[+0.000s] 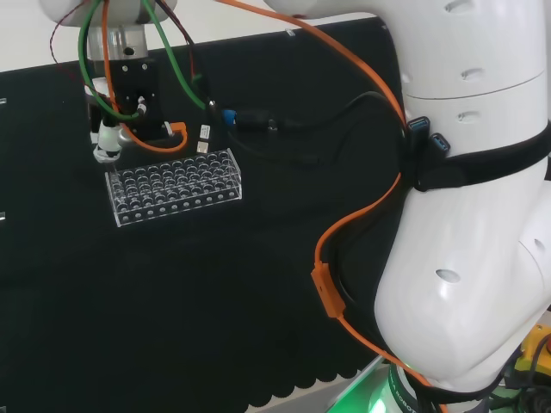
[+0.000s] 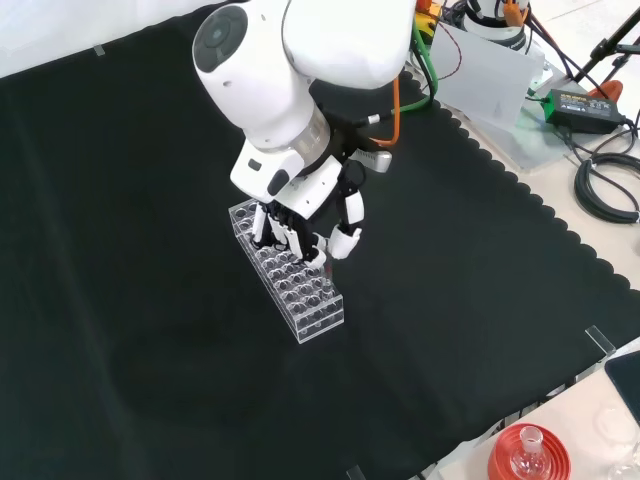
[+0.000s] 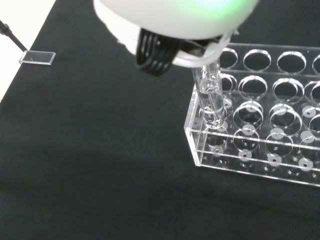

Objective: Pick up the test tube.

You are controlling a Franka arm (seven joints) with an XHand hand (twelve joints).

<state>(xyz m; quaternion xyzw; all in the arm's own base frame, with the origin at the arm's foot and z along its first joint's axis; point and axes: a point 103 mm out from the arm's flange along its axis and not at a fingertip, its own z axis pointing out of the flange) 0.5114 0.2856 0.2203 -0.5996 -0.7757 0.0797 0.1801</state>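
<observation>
Over at the far left of the wrist view, a small clear slide point(image 3: 37, 57) lies flat at the edge of the black cloth surface point(image 3: 100, 165), well apart from the action. Moving right, the hand point(image 3: 165, 47) comes into that view as a blurred white shape with dark ribbed parts beneath it, and there it is: the test tube point(image 3: 211, 97), clear glass, pinched at its upper end by the hand's fingers. The tube hangs a little tilted, its rounded bottom just at a corner hole of the clear rack point(image 3: 260, 130), whether it touches the rack or clears it is hard to tell. The rack itself stretches away to the right, rows of round holes across its top plate. Switch to the front view: the rack point(image 2: 300, 290) sits on the surface point(image 2: 130, 300) near the middle, running from upper left to lower right, and the hand point(image 2: 310, 225) is down over its upper end, fingers curled, the big white link with its round grey cap above it. In the head view the hand point(image 1: 116, 129) hovers at the rack's point(image 1: 172, 185) left end, orange and green cables trailing off to the right. Down at the front view's lower right, a red ribbed stand point(image 2: 528, 455) holds a small flask point(image 2: 528, 450) off the cloth.
</observation>
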